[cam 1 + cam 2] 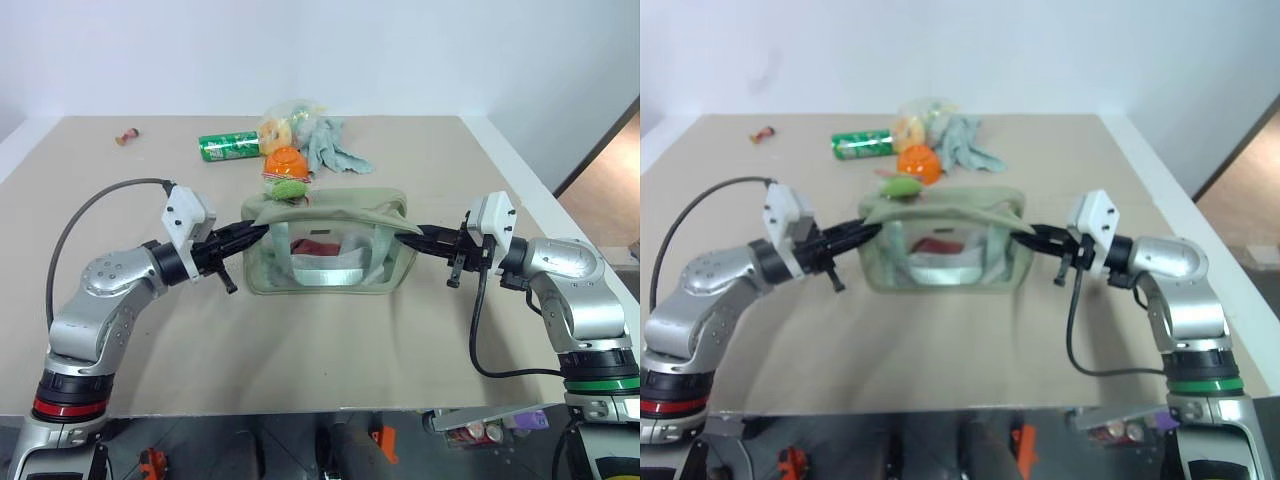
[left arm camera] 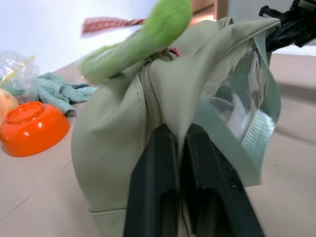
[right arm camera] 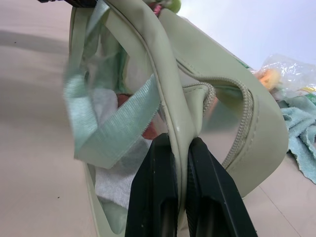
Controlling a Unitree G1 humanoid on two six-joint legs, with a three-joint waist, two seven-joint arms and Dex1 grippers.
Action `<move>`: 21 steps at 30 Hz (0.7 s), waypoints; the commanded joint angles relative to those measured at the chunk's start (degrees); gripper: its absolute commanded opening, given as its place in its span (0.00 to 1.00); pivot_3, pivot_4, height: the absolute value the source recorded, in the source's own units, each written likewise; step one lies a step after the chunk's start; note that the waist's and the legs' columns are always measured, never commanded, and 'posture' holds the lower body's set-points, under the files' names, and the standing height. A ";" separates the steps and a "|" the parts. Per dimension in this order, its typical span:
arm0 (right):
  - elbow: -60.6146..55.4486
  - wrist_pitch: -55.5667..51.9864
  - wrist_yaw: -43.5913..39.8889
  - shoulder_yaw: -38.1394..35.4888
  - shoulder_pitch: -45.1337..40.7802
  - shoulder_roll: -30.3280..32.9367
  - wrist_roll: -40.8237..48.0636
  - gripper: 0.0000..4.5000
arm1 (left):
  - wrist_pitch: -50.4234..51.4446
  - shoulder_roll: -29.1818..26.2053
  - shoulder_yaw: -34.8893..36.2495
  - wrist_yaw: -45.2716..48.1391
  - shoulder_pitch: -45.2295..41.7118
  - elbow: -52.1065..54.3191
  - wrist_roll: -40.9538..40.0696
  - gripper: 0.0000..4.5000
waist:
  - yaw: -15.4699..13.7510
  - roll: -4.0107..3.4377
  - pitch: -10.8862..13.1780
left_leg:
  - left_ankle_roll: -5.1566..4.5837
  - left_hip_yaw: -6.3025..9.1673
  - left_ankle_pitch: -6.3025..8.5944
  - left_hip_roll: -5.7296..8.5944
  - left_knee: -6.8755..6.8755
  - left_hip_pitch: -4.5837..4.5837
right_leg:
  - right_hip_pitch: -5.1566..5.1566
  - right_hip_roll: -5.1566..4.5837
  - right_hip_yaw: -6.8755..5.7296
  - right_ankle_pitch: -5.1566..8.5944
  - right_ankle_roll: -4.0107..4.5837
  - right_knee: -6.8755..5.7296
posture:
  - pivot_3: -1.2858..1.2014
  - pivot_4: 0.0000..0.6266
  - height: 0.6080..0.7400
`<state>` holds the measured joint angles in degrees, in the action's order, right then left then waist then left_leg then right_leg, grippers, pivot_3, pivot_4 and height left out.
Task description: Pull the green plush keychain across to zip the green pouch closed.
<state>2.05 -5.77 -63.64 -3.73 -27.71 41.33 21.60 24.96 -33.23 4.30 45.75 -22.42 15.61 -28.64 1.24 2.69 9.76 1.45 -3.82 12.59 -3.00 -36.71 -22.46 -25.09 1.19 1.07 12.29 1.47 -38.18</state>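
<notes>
The green pouch stands mid-table, held at both ends. My left gripper is shut on the fabric of its left end, seen close up in the left wrist view just below the zipper. At the opposite end my right gripper is shut on the pouch's rim fold. The green plush keychain lies on the pouch's top at the left end, above my left gripper, and touches neither gripper. Its reddish ring sticks out behind it.
Behind the pouch sit an orange bowl, a green soda can, a grey-green cloth and a clear plastic bag. A small item lies at the far left. The table's front edge is near.
</notes>
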 commanded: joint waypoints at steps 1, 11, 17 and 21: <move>-2.39 0.13 0.24 -1.04 -0.28 0.53 0.43 0.00 | -1.10 -0.42 0.30 0.23 -1.25 0.66 0.41 0.01 | 0.00 0.00 0.00 | 0.00 0.00 0.00 0.01 0.00 0.00 | 0.00 0.00 0.00 0.00 0.00 0.00 | 0.52 0.24 1.00; 0.83 -3.91 -1.38 -3.42 -0.94 4.37 0.83 0.60 | -1.51 -1.04 -0.22 0.91 0.05 1.17 1.93 0.00 | -0.01 0.00 0.00 | 0.00 0.01 0.00 -0.01 0.00 0.00 | 0.00 0.01 -0.01 0.00 0.00 0.00 | 0.52 0.24 1.00; 10.76 -1.06 0.81 -5.71 -9.68 8.11 -1.42 1.00 | -1.32 -1.39 -0.66 2.12 1.19 2.39 1.76 0.00 | 0.22 0.00 0.00 | -0.02 -0.07 -0.01 0.10 0.00 0.02 | 0.00 0.00 0.07 -0.02 -0.05 0.00 | 0.52 0.24 1.00; 18.53 1.95 1.03 -3.41 -20.19 6.38 -3.84 1.00 | -0.67 -1.99 -0.59 2.94 2.80 4.33 0.58 0.00 | 0.46 -0.01 0.00 | -0.04 -0.04 -0.02 0.03 0.03 0.08 | 0.02 0.08 0.08 -0.03 -0.04 0.00 | 0.52 0.24 1.00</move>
<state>18.57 -6.00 -62.90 -7.09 -43.61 48.21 18.54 23.72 -34.70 4.27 47.91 -20.52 17.71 -27.35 1.70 2.68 9.76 1.41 -3.85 12.56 -2.97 -36.67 -22.39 -25.08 1.25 1.13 12.26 1.43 -38.18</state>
